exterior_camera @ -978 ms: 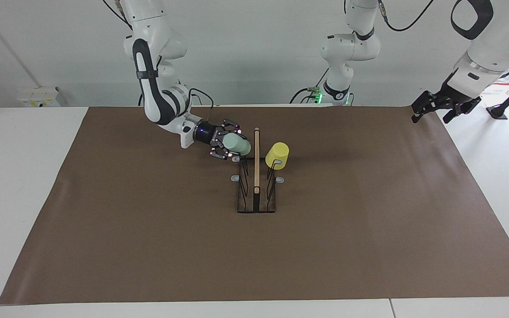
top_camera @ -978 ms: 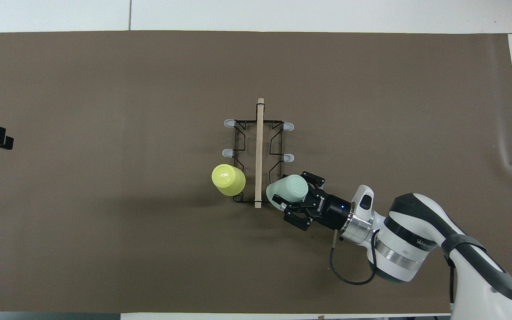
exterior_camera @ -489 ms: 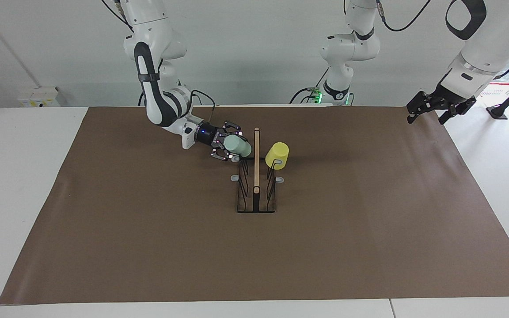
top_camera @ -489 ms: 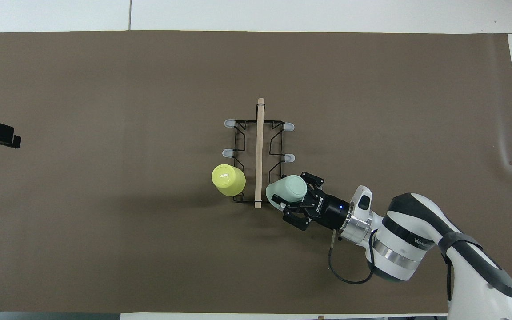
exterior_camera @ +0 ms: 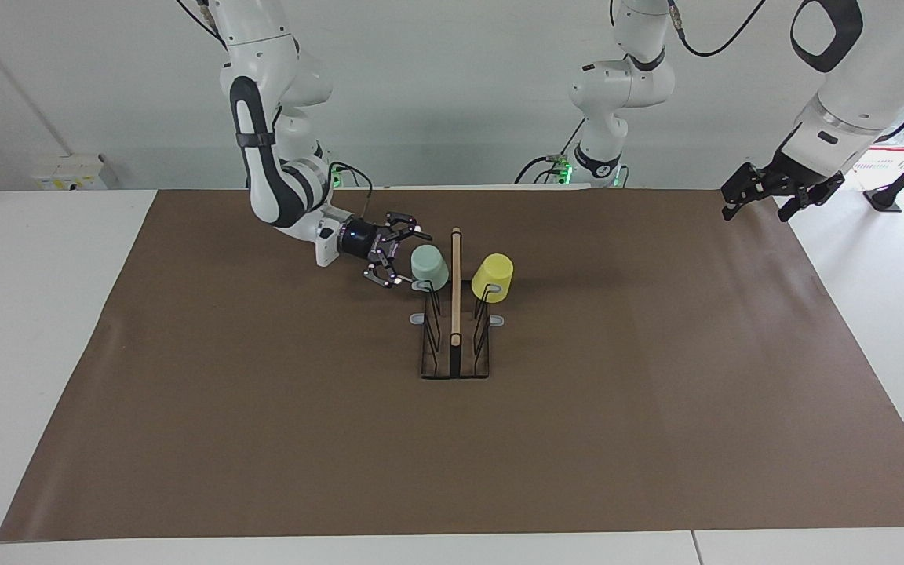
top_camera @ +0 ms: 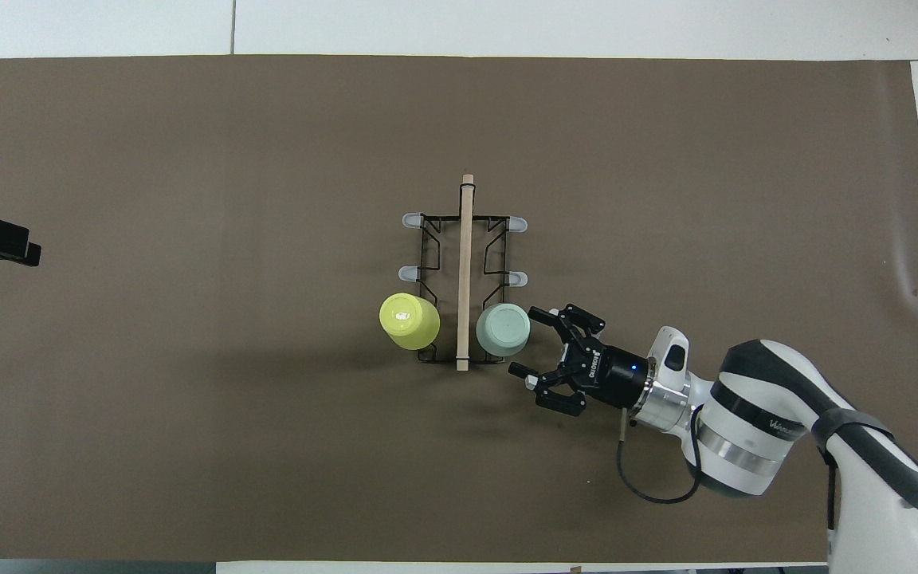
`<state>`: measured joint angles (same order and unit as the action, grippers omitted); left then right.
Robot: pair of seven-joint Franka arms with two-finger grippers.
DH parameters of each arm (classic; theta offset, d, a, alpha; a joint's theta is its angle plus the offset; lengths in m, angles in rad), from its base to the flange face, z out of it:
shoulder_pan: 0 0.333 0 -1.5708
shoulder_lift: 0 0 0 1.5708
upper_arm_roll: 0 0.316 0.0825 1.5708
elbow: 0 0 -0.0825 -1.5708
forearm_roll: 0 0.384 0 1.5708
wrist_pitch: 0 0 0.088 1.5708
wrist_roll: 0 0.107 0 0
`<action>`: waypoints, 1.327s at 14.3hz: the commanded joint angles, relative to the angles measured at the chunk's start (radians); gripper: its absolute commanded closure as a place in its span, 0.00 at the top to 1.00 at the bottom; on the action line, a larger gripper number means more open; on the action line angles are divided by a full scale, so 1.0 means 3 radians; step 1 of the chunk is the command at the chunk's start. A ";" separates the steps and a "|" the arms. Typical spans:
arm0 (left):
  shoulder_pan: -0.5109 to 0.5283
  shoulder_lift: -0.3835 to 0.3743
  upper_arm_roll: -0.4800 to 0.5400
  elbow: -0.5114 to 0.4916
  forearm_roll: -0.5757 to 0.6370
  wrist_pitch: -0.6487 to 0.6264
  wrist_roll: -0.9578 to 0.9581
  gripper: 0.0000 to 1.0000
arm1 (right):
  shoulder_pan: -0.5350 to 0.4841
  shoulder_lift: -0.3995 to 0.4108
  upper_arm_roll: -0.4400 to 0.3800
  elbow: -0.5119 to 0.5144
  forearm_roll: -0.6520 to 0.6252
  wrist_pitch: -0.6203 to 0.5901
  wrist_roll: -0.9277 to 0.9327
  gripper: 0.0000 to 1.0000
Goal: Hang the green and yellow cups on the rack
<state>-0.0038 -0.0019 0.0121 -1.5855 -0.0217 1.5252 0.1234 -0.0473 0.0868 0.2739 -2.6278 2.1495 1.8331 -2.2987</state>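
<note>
Field notes, rack station

A small black wire rack with a flat dark base and a level light wooden centre bar (exterior_camera: 455, 314) is found near the middle of the brown mat (exterior_camera: 264, 439). A pale mint green tapered plastic cup (exterior_camera: 429, 264) is seen mouth-down on the prong pair nearest the robots, on the side toward the right arm's end of the table. A bright yellow tapered plastic cup (exterior_camera: 492, 277) is seen likewise inverted on the matching prong across the bar, toward the left arm's end. In the overhead view both cup bottoms are shown facing up, one each side of the bar: yellow, green. The other grey-tipped prongs are left bare.

The right gripper (exterior_camera: 401, 255) is noted just beside the green cup, its fingers spread wide and nothing held between them; hardly any gap to the cup is shown from overhead (top_camera: 548, 351). The left gripper (exterior_camera: 766, 200) is held up over the middle of the mat's edge at the left arm's end, waiting, well apart from the rack; its fingers are judged open and nothing is seen in them.

Progress: both cups are judged hung, so the task's placing looks done. Only withdrawal of the right arm, clear of the rack, is judged to be left
</note>
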 commanded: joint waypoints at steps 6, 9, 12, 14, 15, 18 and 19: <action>0.0018 0.0001 -0.0056 0.0013 0.0026 0.0004 -0.0074 1.00 | -0.1502 -0.0090 0.0012 0.0444 -0.2192 -0.0521 0.0789 1.00; 0.0023 -0.0004 -0.0050 0.0013 0.0026 -0.0012 -0.0059 1.00 | -0.1790 -0.0090 0.0007 0.1087 -0.3168 -0.0603 0.1396 1.00; 0.0054 -0.0004 -0.0045 0.0013 0.0032 -0.0017 -0.0059 1.00 | -0.1790 -0.0110 0.0012 0.1706 -0.4109 -0.0629 0.2117 1.00; 0.0049 -0.0004 -0.0045 0.0013 0.0032 -0.0017 -0.0059 1.00 | -0.1745 -0.0095 0.0048 0.2166 -0.4749 -0.0634 0.2684 1.00; 0.0043 -0.0004 -0.0045 0.0013 0.0032 -0.0017 -0.0059 1.00 | -0.1653 -0.0085 0.0053 0.2346 -0.5050 -0.0644 0.3062 1.00; 0.0043 -0.0004 -0.0045 0.0013 0.0032 -0.0017 -0.0059 1.00 | -0.1581 -0.0069 0.0048 0.2597 -0.5589 -0.0634 0.3805 1.00; 0.0048 -0.0004 -0.0045 0.0013 0.0032 -0.0017 -0.0059 1.00 | -0.1545 -0.0095 0.0058 0.2684 -0.5747 -0.0644 0.3913 1.00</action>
<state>0.0023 -0.0019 0.0063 -1.5855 -0.0217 1.5244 0.1170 -0.5123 0.0459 0.2821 -1.8780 0.5042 1.6512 -1.2081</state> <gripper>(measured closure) 0.000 0.000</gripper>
